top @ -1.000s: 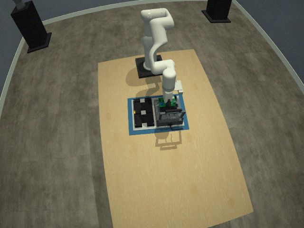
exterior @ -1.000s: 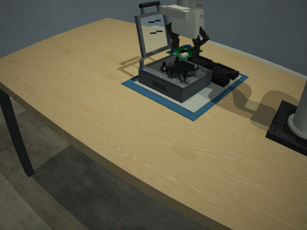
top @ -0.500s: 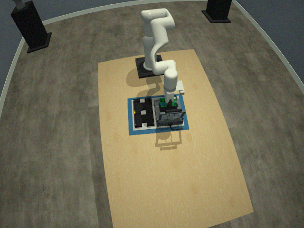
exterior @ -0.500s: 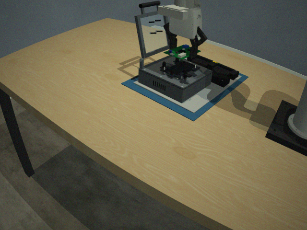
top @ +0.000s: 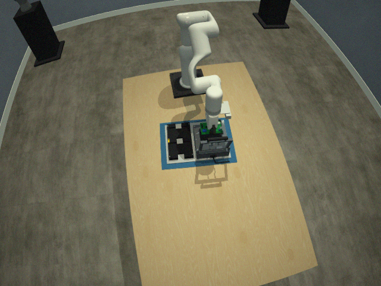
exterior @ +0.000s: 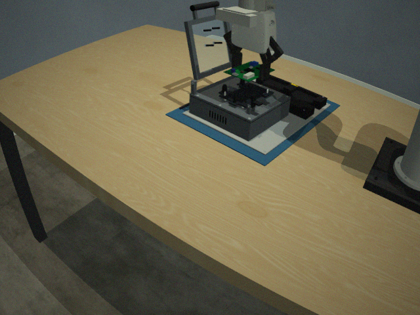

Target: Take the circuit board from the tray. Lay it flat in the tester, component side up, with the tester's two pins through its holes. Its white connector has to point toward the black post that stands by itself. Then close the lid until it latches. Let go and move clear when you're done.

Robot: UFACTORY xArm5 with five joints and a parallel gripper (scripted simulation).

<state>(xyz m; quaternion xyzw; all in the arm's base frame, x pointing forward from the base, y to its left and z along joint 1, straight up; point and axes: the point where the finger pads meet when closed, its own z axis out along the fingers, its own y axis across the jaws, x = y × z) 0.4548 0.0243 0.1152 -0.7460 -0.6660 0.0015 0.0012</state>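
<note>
exterior view: fingers [exterior: 264,64] clamp the circuit board [exterior: 246,71]
board: level above tester [exterior: 237,108] (lid [exterior: 209,50] upright)

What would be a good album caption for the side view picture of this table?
The tool carries a green circuit board above the open tester, lid raised.

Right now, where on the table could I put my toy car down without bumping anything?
Best spot: the wide wood between the blue mat and the table's near edge. The left side past the lid looks bare too. It is crowded on the mat: tester, tray, and the tool holding the board above them.
</note>
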